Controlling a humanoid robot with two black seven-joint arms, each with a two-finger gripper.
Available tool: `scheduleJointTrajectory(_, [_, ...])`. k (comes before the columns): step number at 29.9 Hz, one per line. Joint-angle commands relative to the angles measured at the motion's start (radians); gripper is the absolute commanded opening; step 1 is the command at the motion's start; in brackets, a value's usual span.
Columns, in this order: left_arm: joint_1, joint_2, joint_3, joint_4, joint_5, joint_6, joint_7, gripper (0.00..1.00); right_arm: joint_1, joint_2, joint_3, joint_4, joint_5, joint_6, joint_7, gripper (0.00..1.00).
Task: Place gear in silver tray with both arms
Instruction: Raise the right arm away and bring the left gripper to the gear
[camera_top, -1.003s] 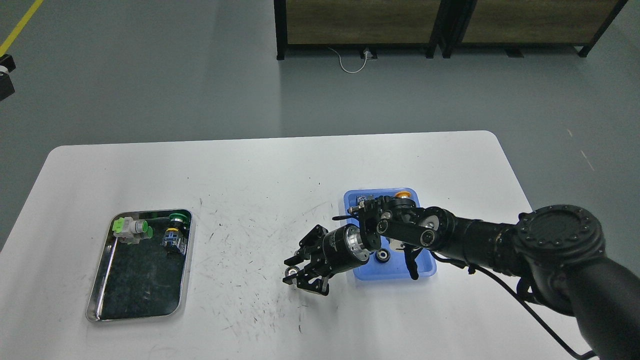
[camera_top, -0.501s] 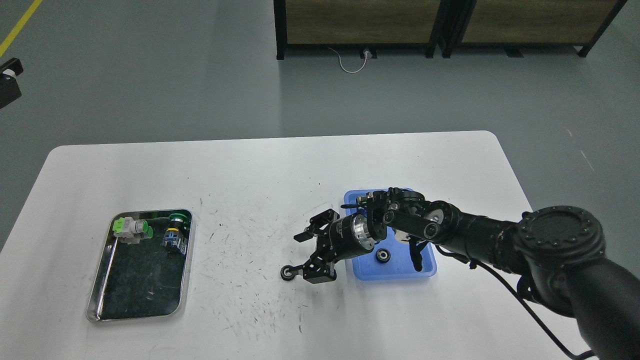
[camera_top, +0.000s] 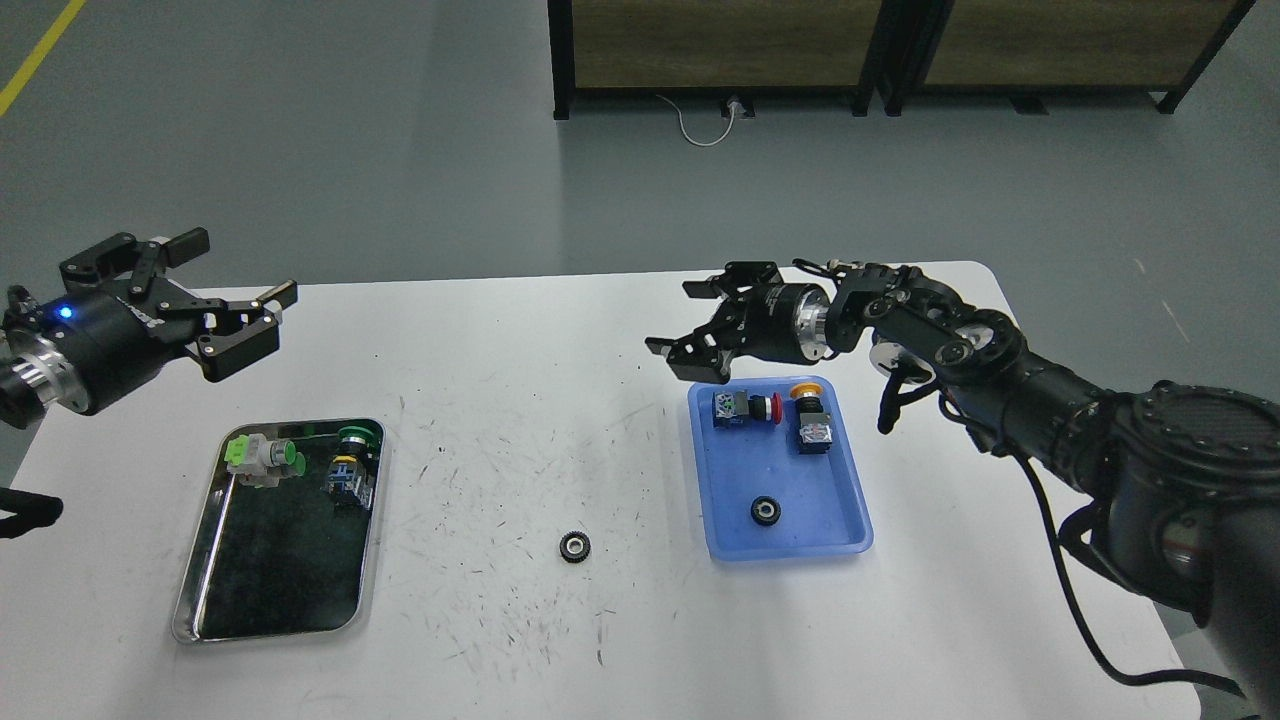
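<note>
A small black gear (camera_top: 574, 547) lies on the white table between the two trays, free of both grippers. The silver tray (camera_top: 205, 610) sits at the left and holds a green-and-grey switch part (camera_top: 262, 456) and a dark push button (camera_top: 349, 466) at its far end. My right gripper (camera_top: 698, 330) is open and empty, raised above the table beyond the blue tray. My left gripper (camera_top: 235, 300) is open and empty, in the air above the table's far left edge, beyond the silver tray.
A blue plastic tray (camera_top: 838, 541) right of centre holds a second black gear (camera_top: 764, 510), a red-capped button (camera_top: 742, 409) and a yellow-capped button (camera_top: 810, 425). The white table (camera_top: 500, 340) is scuffed. A dark shelving unit (camera_top: 720, 50) stands on the floor behind.
My right gripper let go of the gear on the table, then rose and drew back beyond the blue tray. My left arm has come into view from the left with its gripper open.
</note>
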Motion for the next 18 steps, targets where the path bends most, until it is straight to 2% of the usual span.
scheduleJointTrajectory(1, [0.077, -0.119, -0.003, 0.000, 0.090, 0.005, -0.006, 0.98, 0.051, -0.073, 0.041, -0.003, 0.026, -0.039, -0.002, 0.88])
scheduleJointTrajectory(10, [0.317, -0.364, -0.022, 0.051, 0.314, 0.049, -0.010, 0.98, 0.131, -0.194, 0.086, -0.003, 0.069, -0.094, -0.005, 0.89])
scheduleJointTrajectory(18, [0.363, -0.529, -0.015, 0.160, 0.386, 0.109, -0.015, 0.98, 0.136, -0.213, 0.084, -0.002, 0.067, -0.102, -0.008, 0.89])
